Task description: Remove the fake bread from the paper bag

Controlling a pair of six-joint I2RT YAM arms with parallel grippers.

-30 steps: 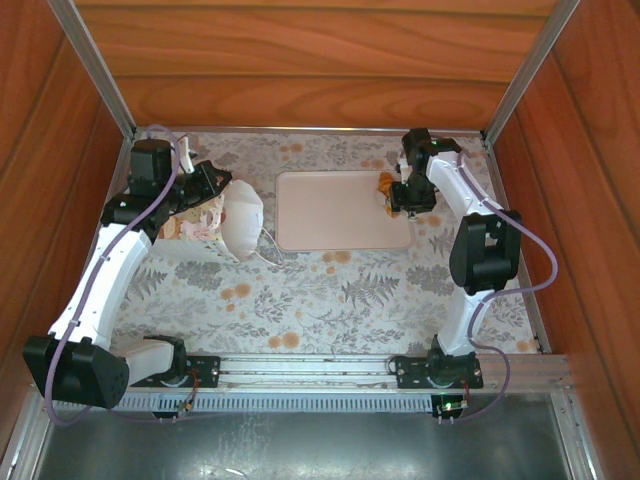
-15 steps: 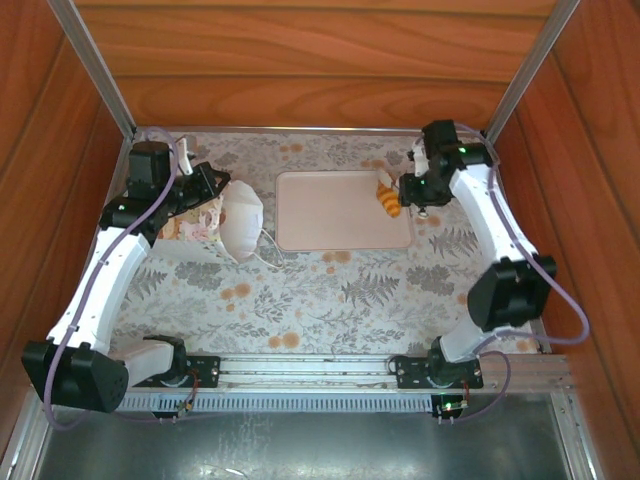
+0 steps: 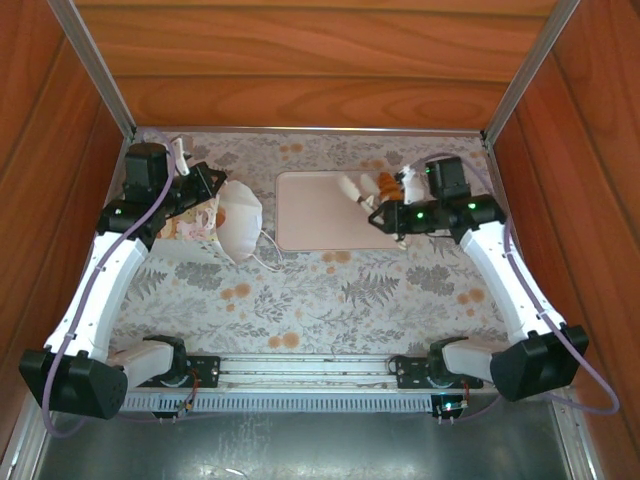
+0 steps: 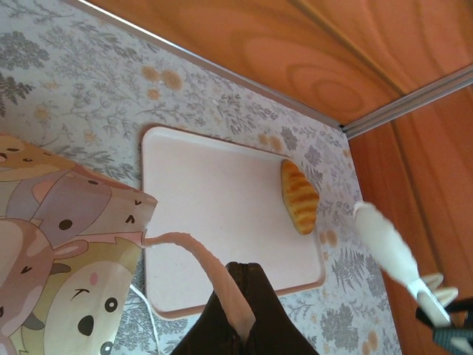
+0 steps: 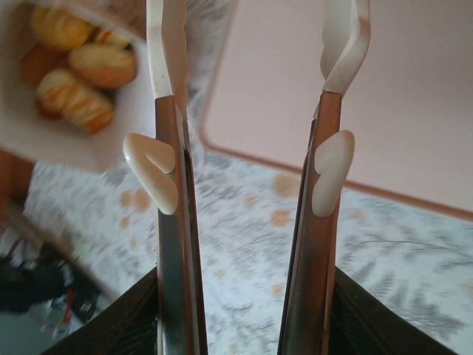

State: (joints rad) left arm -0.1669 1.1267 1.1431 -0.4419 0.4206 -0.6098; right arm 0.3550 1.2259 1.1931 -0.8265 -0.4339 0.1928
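**Inspector:** State of the right pincer [image 5: 255, 37]?

**Assistant:** Spread wide, with nothing between its long white-tipped fingers. It hangs over the right part of the tray [image 3: 320, 225] and points across the tray toward the paper bag [image 3: 240, 222].

**Inspector:** And the left pincer [image 3: 207, 188]?

**Assistant:** It stands left of the tray, pressed together on the paper bag's upper rim. The left wrist view has that pink edge running into the dark jaws. The bag's mouth faces the tray.

**Inspector:** Where is the fake bread [image 5: 74, 70]?

**Assistant:** Split between two places. One croissant [image 4: 299, 196] lies on the tray near its back-right corner. The rest, several golden pieces seen blurred, sits inside the bag, left of the tray.

**Inspector:** Which step is in hand?

**Assistant:** In my judgement, the reach for the next piece, with most of the job remaining. The next move calls for the right pincer to cross the tray, enter the mouth low and level, and close on a single piece without crushing the paper.

**Inspector:** Any obstructions?

**Assistant:** A cord handle [image 3: 268, 252] trails on the surface [image 3: 330, 300] just off the tray's near-left corner. A strip of rim also arcs from the bag to the left pincer on the tray side. Either could catch a fingertip. The croissant lies toward the back of the tray, probably clear of the path. The wooden walls [image 3: 320, 90] stand apart from the tray on three sides.
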